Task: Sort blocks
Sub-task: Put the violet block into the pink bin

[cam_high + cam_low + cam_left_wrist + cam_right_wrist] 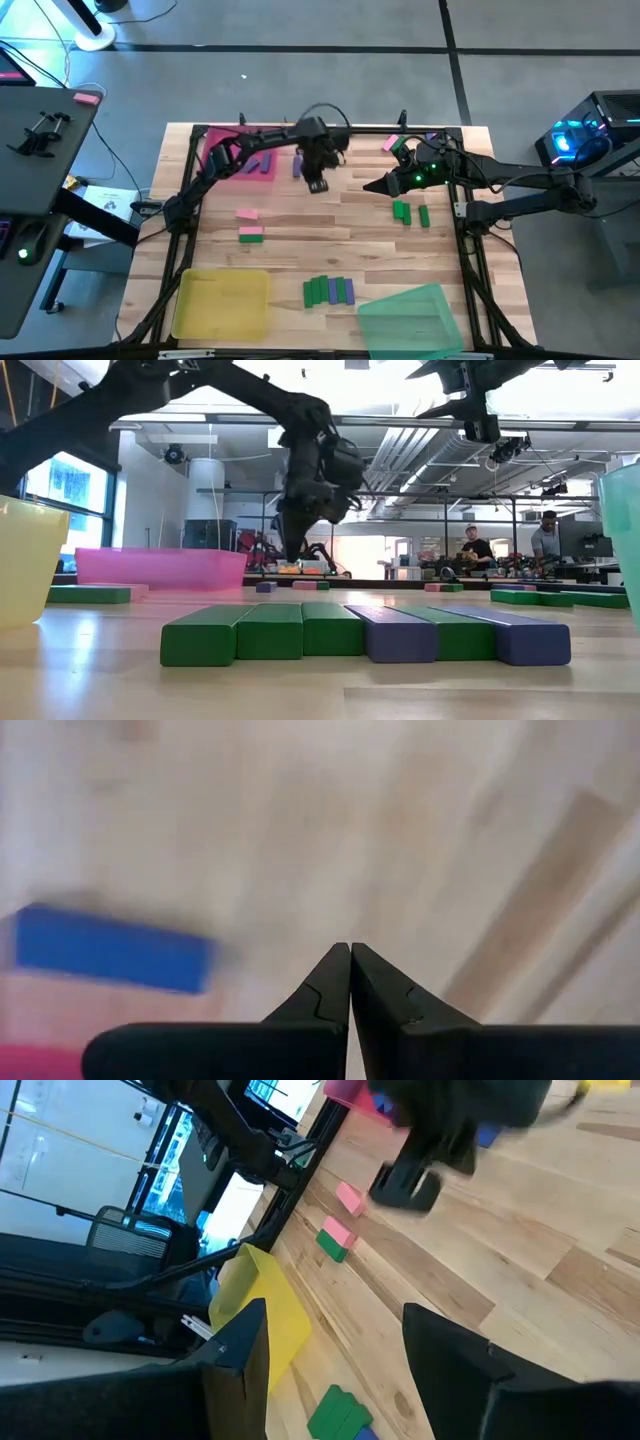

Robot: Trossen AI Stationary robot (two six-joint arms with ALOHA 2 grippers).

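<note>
The left gripper point(317, 186) hangs over the far middle of the desk point(300, 225), its fingers point(330, 985) pressed together and empty. A purple-blue block point(297, 166) lies just beside it at eleven o'clock, long side pointing twelve to six (nearest this arm). The right gripper point(372, 186) waits, fingers apart.

We see a row of green and purple bar blocks point(329, 290) on the wooden counter point(300, 215), between the yellow tray point(221, 303) and green tray point(412, 320).
</note>
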